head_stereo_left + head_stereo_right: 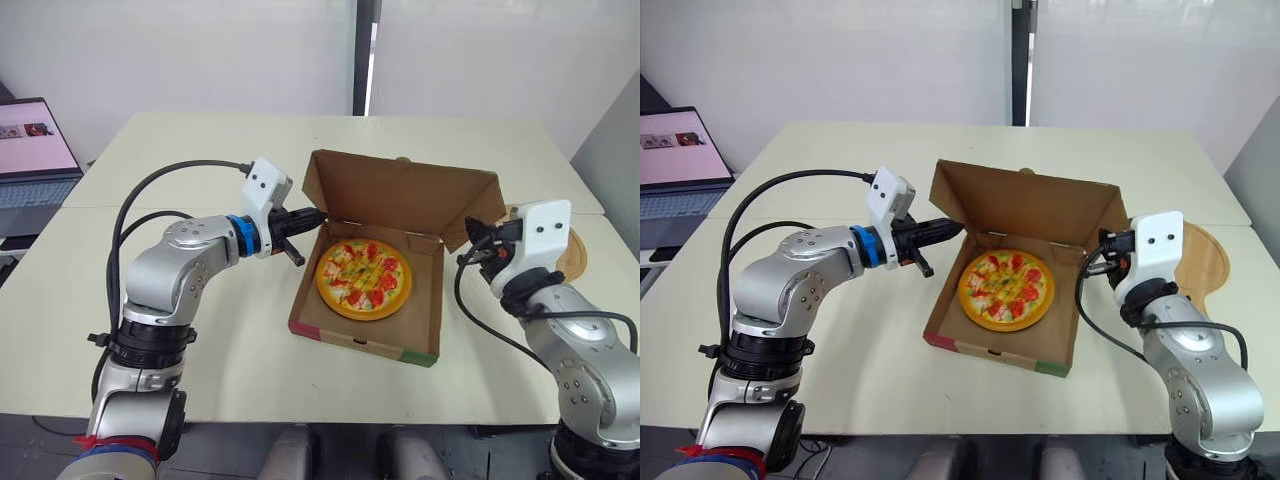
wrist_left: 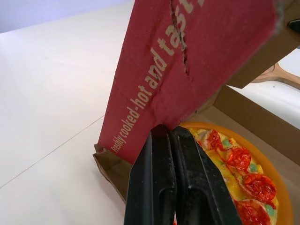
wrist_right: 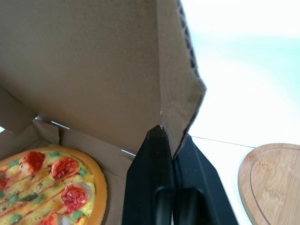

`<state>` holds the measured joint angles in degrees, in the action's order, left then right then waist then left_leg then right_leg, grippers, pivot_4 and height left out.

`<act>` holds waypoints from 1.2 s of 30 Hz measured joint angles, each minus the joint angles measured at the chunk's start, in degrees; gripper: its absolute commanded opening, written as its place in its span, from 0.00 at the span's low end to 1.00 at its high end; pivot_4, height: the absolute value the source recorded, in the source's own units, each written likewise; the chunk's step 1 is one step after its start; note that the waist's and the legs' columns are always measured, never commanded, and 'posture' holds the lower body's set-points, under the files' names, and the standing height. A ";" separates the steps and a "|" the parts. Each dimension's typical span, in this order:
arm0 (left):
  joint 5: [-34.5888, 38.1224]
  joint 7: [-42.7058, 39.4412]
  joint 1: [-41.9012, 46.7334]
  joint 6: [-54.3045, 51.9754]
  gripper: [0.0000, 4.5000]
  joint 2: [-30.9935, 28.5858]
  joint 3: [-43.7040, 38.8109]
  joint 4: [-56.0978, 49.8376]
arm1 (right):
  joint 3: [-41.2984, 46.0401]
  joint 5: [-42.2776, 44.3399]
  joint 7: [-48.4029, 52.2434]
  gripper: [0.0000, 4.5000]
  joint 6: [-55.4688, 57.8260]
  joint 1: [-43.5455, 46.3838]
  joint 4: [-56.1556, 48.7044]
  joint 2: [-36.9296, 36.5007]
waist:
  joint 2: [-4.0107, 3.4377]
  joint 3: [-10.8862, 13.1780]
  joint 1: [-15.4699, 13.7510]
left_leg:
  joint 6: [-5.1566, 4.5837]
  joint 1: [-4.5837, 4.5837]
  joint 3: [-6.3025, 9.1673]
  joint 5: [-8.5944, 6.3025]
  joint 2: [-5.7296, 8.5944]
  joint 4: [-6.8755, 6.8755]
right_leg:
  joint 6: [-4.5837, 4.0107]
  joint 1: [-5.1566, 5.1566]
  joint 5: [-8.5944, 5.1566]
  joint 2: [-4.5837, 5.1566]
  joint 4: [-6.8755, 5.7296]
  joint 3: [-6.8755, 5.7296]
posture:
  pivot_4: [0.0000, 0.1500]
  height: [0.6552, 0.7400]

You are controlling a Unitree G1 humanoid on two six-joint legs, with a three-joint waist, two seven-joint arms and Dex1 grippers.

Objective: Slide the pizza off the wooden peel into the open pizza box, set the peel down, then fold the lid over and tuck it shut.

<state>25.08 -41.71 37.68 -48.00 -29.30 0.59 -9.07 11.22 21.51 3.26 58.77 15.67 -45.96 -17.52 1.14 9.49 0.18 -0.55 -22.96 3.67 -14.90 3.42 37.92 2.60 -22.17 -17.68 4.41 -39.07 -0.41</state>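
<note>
Pizza box with its lid half raised, held from both sides. The left gripper reaches in from the box's left, its two black fingers pressed together on the lid's left side flap. The flap's red printed outer face rises straight up from the fingertips. The right gripper meets the opposite edge. Its fingers are closed on the lower corner of the right side flap, whose plain brown inner face stands just above them. The lid stands up at the rear of the tray, its front edge above the two grippers and spanning the gap between them.

The pizza lies flat inside the tray, below and between the grippers, nearer the box's front wall than the left gripper's fingertips. It touches neither gripper. The wooden peel rests flat on the bench, beyond the right gripper on the side away from the box and apart from the cardboard. A laptop stands open well out beyond the left gripper's arm.
</note>
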 measured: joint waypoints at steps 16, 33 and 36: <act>-0.35 1.40 1.57 0.59 0.00 1.44 0.14 0.66 | -3.08 -4.59 -3.61 0.00 3.75 15.91 14.68 1.99 | 0.00 0.00 0.22 | 0.01 -0.02 -0.04 0.00 0.00 -0.04 | -0.01 -0.06 0.00 0.00 -0.03 0.00 | 1.00 0.86; 3.75 3.25 -3.75 -7.38 0.00 -0.56 -3.07 -8.48 | 0.17 -5.03 -7.18 0.00 23.01 10.85 -4.91 13.94 | -0.02 0.00 0.59 | 0.01 0.00 0.00 0.00 0.00 -0.06 | -0.01 -0.09 0.00 0.00 -0.05 0.03 | 1.00 0.86; 4.98 3.53 -6.74 -8.04 0.00 -0.73 -3.57 -10.69 | -1.01 -5.07 -7.17 0.00 22.67 8.70 -6.28 14.20 | -0.02 -0.01 0.88 | 0.01 0.01 0.01 0.00 0.00 -0.07 | -0.01 -0.08 0.00 0.01 -0.05 0.03 | 1.00 0.86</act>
<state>30.05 -38.17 30.95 -56.04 -30.04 -2.97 -19.76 10.21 16.44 -3.91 81.45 24.36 -52.24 -3.31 1.12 9.49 1.06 -0.54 -22.94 3.68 -14.90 3.41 37.85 2.59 -22.25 -17.68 4.42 -39.13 -0.38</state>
